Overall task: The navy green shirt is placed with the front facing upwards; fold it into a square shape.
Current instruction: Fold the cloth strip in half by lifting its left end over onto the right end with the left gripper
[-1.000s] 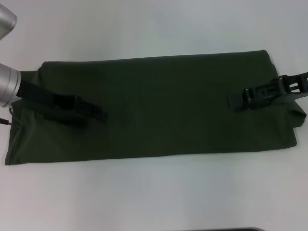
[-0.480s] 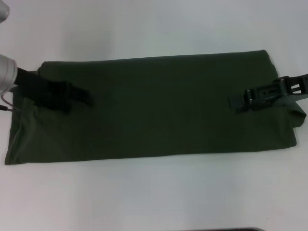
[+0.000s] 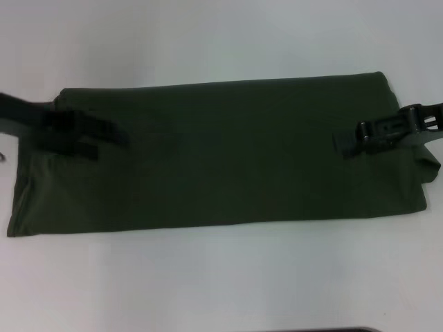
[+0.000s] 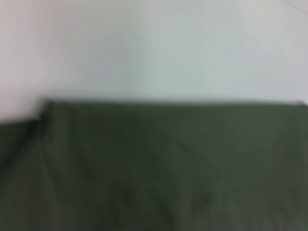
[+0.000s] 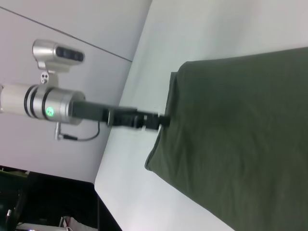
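Dark olive cloth: the navy green shirt is seen already folded into a long flat band, laid across the middle of the white table; plain fabric faces up, with no lettering or collar shown.
Edges: the far long edge is a straight fold; the near long edge runs nearly parallel to it; at the robot's left end a loose layer sags outward toward the near corner, and at the right end the cloth bunches a little below the gripper.
Left wrist view: the far folded edge of the shirt is shown against bare table, with a stepped corner at one end.
Left gripper: placed over the shirt's left end, near the far edge, its two black fingers parted and pointing toward the centre; no cloth is seen pinched between them.
Right gripper: held well above the shirt's right end, fingers pointing toward the centre; it cannot be told whether they are parted or clenched, but no cloth is held.
Right wrist view: the left gripper is seen at the shirt's end edge, carried on a silver arm with a green light.
Surroundings: a pale wall is seen behind the table.
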`<state>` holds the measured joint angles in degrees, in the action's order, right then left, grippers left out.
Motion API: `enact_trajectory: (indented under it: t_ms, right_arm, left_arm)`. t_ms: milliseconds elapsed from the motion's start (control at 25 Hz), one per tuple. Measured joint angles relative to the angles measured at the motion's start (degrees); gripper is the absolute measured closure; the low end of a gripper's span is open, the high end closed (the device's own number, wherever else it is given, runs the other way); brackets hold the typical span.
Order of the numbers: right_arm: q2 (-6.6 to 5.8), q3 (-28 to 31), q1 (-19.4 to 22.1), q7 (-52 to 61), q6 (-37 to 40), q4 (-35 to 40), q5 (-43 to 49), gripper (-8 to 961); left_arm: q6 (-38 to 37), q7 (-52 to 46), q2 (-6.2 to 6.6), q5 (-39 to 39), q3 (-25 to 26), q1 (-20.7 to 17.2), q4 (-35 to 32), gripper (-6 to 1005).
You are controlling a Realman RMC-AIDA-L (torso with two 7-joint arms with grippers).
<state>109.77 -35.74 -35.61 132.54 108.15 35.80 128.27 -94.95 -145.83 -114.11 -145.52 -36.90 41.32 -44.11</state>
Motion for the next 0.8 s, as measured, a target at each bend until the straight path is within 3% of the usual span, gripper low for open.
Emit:
enact_trajectory:
  t_ms: [240,440,560,800]
  right_arm:
    - [-0.03,0.2,0.0,0.0,0.0,0.0,0.0,99]
    - [-0.31,0.2,0.4,-0.1,0.1,0.0,0.0,99]
    - [-0.36,0.1,0.6,-0.1,0.0,0.0,0.0,99]
    - [-0.53,0.3,0.7,-0.1,0.0,0.0,0.0,99]
  left_arm:
    - [-1.1,-0.2,-2.99,-1.1,-5.5,-1.2,-0.6,176]
    - [-0.1,-0.6,-3.62,-2.8,-6.0,-1.4,-0.4,177]
    - [0.6,-1.2,-3.61,-4.3,-5.8,-1.8,-0.6,176]
    - [1.3,-2.3,-1.64,-4.4,-5.2,-2.7,-0.8,176]
